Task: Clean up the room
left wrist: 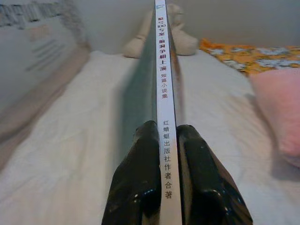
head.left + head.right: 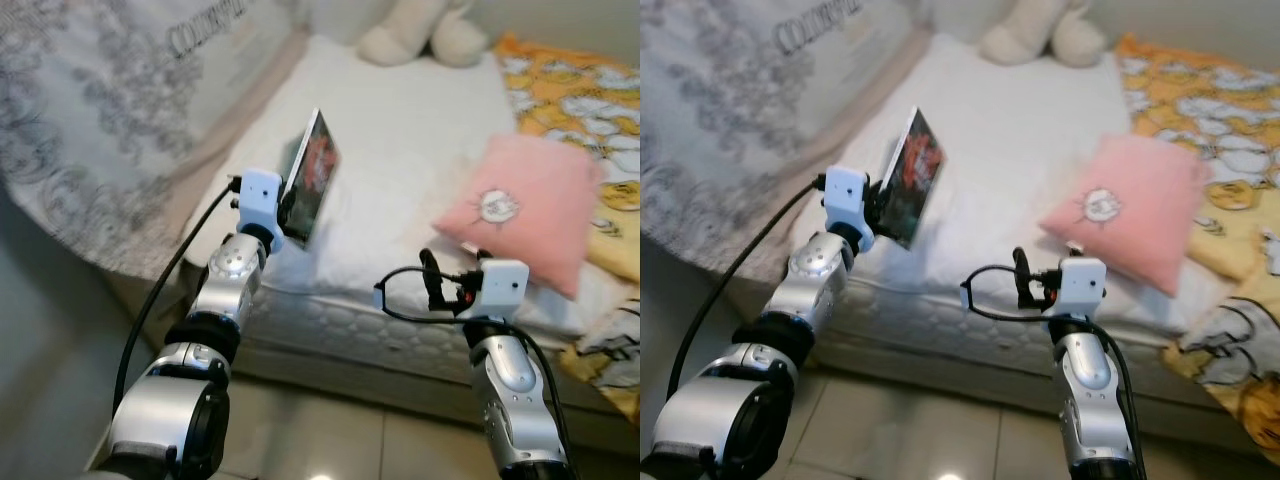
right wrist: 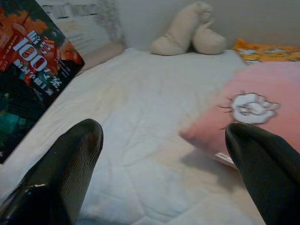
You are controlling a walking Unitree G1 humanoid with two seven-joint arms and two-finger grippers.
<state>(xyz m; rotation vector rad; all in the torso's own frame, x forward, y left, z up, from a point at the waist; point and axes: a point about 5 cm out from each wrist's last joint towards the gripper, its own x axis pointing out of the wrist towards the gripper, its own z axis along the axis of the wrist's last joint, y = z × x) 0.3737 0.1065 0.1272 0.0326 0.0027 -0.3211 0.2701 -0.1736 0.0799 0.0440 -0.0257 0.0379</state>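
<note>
My left gripper (image 2: 291,210) is shut on a thin book (image 2: 315,178) with a dark, red-and-orange cover, holding it upright in the air over the front left part of the white bed (image 2: 400,120). In the left wrist view the book's white spine (image 1: 163,70) runs between the two black fingers (image 1: 140,178). My right gripper (image 3: 163,131) is open with nothing in it, low at the bed's front edge, just short of a pink pillow (image 2: 525,205). The book's cover (image 3: 28,70) shows in the right wrist view too.
A cream plush toy (image 2: 420,30) lies at the head of the bed. A yellow patterned blanket (image 2: 580,90) covers the right side, and a grey patterned quilt (image 2: 100,110) hangs at the left. Tiled floor (image 2: 330,430) lies in front of the bed.
</note>
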